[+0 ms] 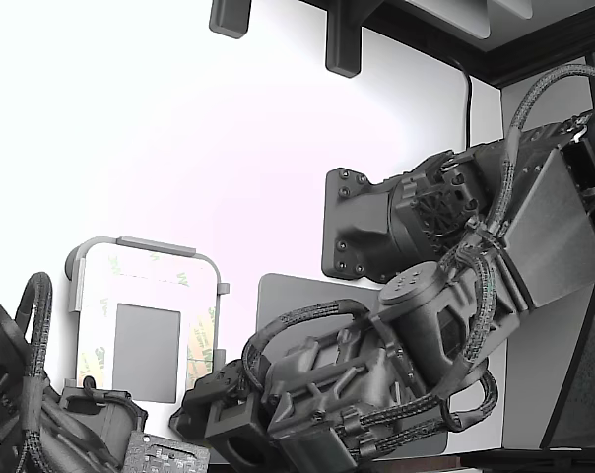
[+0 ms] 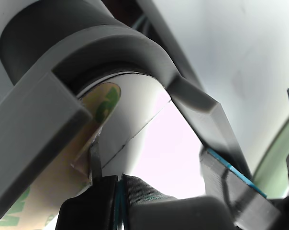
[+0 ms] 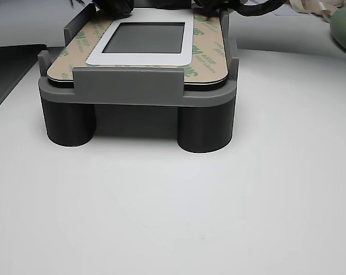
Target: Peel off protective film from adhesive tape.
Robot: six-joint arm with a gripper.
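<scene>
The white rounded-corner plate (image 3: 144, 58) lies in a grey fixture (image 3: 136, 91) around a grey rectangle (image 3: 144, 37). Tan protective film with green logos covers its borders (image 3: 210, 48) (image 1: 201, 340). The adhesive tape under it is hidden. My gripper (image 2: 118, 184) is at one corner of the plate, where the film (image 2: 99, 103) curls up slightly. Its jaws are closed together, and the film's lifted corner runs into the tips. In the exterior view the gripper (image 1: 209, 394) is at the plate's lower right corner.
A second arm (image 1: 22, 394) sits at the exterior view's lower left. A large grey mat (image 1: 288, 296) lies beside the fixture. Whitish strips (image 3: 310, 7) and a green object (image 3: 345, 28) lie behind the fixture. The fixture's walls (image 2: 34, 120) crowd the gripper.
</scene>
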